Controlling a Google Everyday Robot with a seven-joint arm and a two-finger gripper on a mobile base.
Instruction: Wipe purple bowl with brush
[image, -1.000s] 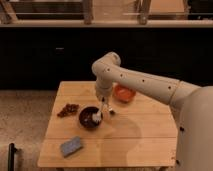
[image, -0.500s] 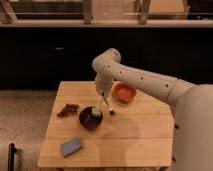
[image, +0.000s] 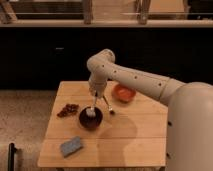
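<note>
The purple bowl (image: 90, 119) is small, round and almost black; it sits left of centre on the wooden table (image: 130, 142). My gripper (image: 94, 98) hangs from the white arm just above the bowl's far right rim. It holds the brush (image: 91, 111) by its thin pale handle, and the whitish bristle head sits inside the bowl.
A bright orange bowl (image: 123, 93) stands at the back right of the table. A blue-grey sponge (image: 72, 146) lies at the front left. A cluster of small brown pieces (image: 67, 109) lies left of the purple bowl. A thin spoon-like utensil (image: 108, 106) lies just right of the gripper.
The gripper and brush have shifted a little left, at about the same height over the purple bowl. The bowl has stayed in place.
</note>
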